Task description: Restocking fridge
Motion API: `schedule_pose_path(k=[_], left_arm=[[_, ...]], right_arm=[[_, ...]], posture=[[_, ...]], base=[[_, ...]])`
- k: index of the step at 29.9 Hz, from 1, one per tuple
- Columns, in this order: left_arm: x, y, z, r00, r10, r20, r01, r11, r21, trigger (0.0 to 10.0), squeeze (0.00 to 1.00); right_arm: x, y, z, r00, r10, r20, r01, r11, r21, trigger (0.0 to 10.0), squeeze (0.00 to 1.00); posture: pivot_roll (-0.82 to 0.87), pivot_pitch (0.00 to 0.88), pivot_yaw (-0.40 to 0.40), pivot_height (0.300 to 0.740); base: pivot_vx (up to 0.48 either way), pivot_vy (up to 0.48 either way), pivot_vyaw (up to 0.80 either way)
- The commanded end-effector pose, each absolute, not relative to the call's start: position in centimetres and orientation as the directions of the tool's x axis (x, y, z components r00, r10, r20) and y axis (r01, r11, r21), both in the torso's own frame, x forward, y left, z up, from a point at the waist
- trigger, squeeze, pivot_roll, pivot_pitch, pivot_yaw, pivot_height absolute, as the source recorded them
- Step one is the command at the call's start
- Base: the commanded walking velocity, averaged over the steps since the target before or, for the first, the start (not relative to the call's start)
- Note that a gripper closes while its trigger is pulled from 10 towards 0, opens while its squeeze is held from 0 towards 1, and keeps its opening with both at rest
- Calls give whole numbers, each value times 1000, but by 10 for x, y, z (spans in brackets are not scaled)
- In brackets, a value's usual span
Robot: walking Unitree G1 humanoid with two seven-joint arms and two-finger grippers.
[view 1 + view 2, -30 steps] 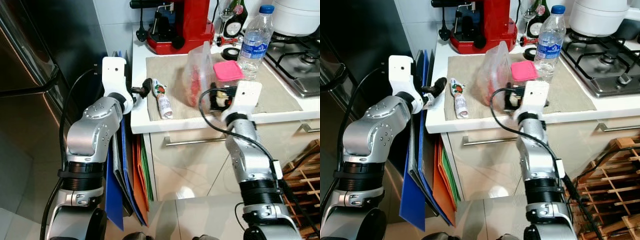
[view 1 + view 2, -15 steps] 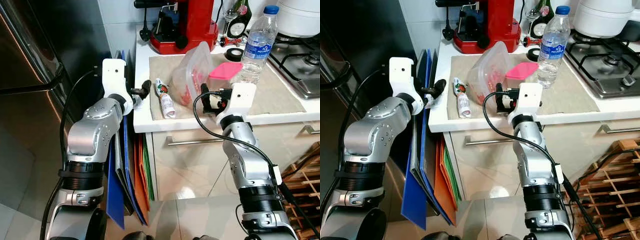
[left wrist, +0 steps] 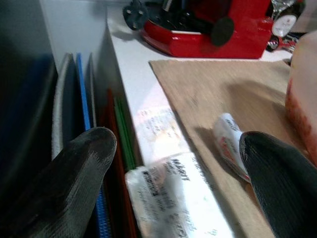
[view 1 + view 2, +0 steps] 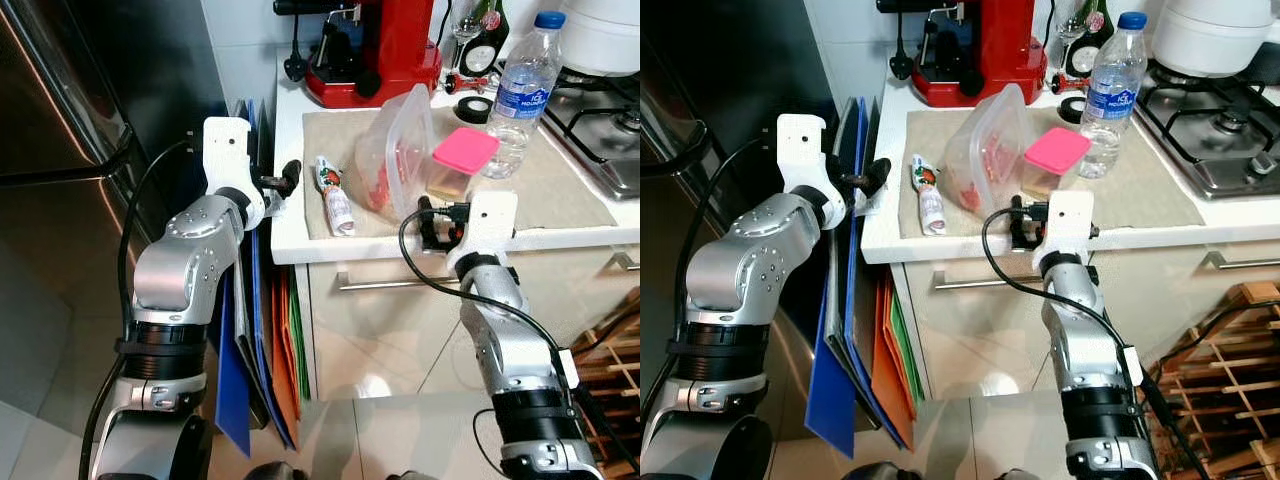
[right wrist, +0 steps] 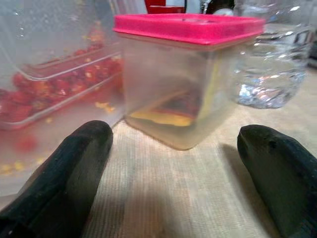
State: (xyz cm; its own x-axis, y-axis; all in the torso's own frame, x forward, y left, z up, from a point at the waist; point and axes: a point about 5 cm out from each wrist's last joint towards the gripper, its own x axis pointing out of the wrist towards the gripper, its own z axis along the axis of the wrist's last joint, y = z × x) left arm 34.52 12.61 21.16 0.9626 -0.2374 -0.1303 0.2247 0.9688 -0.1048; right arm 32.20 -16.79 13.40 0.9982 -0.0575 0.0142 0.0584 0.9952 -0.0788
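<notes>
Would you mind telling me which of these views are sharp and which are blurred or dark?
Left and right eye views: evenly lit and sharp, with the fridge side dark. Left wrist view: the near black fingers and the white packet are soft. Right wrist view: the pink-lidded container is fairly crisp, while the fingers in front blur.

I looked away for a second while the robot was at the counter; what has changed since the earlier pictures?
The right gripper has drawn back from the pink-lidded container toward the counter edge; its fingers are open and hold nothing. The container now stands free on the mat, beside the tilted clear box of red food. The left gripper, the tube and the water bottle stayed put.
</notes>
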Motion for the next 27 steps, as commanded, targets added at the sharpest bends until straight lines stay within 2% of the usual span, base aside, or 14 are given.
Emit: schedule_pose_path(k=[1,4,13,19,27], left_arm=[[347,125,216,962,-242,-125,232,968,-94,10000,0],[347,125,216,961,-247,-124,237,967,-93,10000,0],[348,125,217,962,-247,-121,237,967,-89,10000,0],[347,127,216,964,-237,-122,228,970,-85,10000,0],[344,126,209,953,-264,-151,254,964,-82,10000,0]], right_arm=[[317,-180,124,992,-118,-33,114,987,-111,10000,0],[317,-185,125,991,-131,-22,127,984,-121,10000,0],[321,-164,140,998,-33,48,36,997,-63,10000,0],[315,-205,125,975,-224,11,220,949,-223,10000,0],[301,-230,123,946,-321,56,321,888,-330,10000,0]], posture=[[-3,0,69,740],[-5,0,70,740],[-2,0,67,740],[-4,0,64,740],[-11,0,65,740]], base=[[0,0,0],[0,0,0],[0,0,0],[0,0,0],[0,0,0]])
